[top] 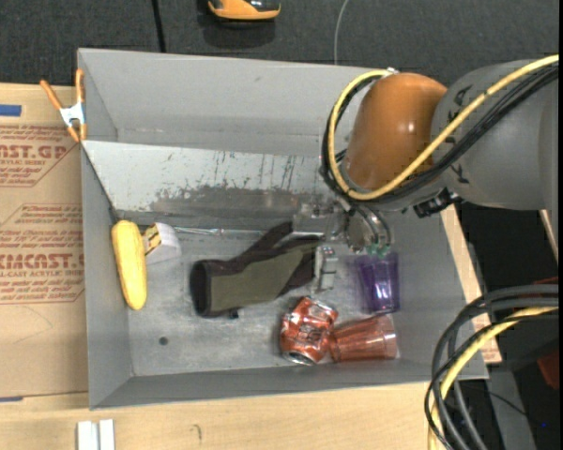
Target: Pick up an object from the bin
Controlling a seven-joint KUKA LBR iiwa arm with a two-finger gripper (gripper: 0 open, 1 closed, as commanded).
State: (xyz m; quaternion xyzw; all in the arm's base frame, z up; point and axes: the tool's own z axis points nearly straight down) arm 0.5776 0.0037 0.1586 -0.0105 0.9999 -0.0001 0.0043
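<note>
low at centre-right of the frame: pincer [325, 262] at the right end of the dark olive sock [249, 287] lying mid-frame. wide or narrow, cannot tell. nothing lifted yet, seemingly, so grasp and raise left to do.

I record: bin [197, 350] grey, back wall streaked dark; banana [129, 262] yellow; sock [253, 284] olive with black cuff; crushed can [307, 332] red with white markings; red cup [366, 339] and purple cup [378, 283] translucent; my wrist cover [394, 129] orange.
</note>
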